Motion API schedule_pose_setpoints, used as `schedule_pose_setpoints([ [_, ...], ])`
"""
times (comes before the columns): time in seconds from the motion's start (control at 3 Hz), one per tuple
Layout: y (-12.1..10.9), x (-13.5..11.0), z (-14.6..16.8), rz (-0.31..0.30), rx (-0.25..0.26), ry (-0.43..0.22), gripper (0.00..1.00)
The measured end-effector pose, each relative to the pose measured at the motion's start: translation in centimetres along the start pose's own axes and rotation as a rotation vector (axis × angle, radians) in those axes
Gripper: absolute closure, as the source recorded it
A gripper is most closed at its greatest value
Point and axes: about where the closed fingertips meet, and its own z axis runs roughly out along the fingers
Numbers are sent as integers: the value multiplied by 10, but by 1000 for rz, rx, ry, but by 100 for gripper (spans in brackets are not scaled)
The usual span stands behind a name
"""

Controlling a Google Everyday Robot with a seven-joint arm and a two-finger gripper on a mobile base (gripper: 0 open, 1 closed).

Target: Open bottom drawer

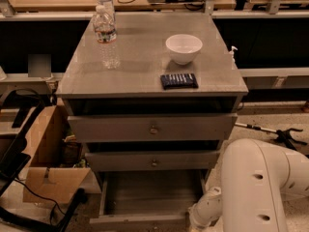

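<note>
At the foot of the grey table (145, 57), we find the bottom drawer (149, 195) standing well out, our wrist (205, 212) low beside its front, presumably for pulling, the claw hidden below view, its state untellable.

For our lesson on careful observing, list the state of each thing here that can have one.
bottom drawer: pulled out, open
middle drawer: pushed in
top drawer: pushed in
water bottle: upright
bowl: upright
cardboard box: flaps open
gripper: out of view, below the arm
</note>
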Motion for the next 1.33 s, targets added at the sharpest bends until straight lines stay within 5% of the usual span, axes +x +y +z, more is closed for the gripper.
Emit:
schedule_pose_setpoints([
  [0.33, 37, 15, -2, 96, -48, 6, 65],
  [0.67, 36, 14, -4, 97, -49, 6, 89],
  [1.0, 36, 14, -6, 97, -49, 6, 100],
  [1.33, 35, 13, -8, 97, -49, 6, 100],
])
